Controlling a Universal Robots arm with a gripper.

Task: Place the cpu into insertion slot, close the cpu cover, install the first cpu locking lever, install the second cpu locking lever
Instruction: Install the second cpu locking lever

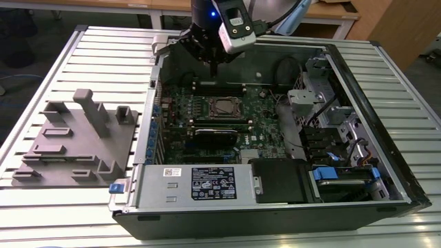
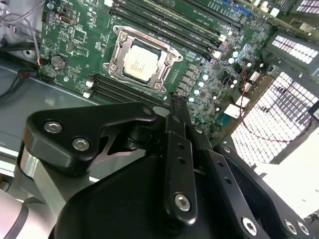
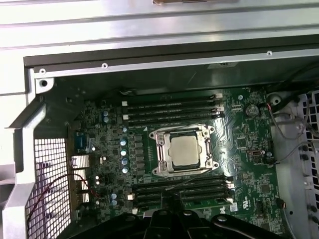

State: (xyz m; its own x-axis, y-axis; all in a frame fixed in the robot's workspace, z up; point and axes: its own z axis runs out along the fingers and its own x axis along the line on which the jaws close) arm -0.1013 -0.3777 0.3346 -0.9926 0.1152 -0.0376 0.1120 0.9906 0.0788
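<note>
My pincer (image 1: 213,70) hangs above far edge of motherboard (image 1: 206,129), inside open computer case (image 1: 358,103), fingers pressed together, holding nothing. Cpu (image 3: 183,150) sits in insertion slot (image 3: 158,142), cpu cover (image 3: 185,130) down flat around it, silver top showing through window. Fingertips (image 2: 175,102) near memory slots (image 2: 119,89) just beside socket, apart from cover. Open air between me and board. Case walls ring board on all sides. Grey fixture (image 1: 76,139) outside case, on exterior view's left.

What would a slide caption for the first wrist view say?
Looking into the open computer case: the cpu sits in the insertion slot, cpu cover down around it.
</note>
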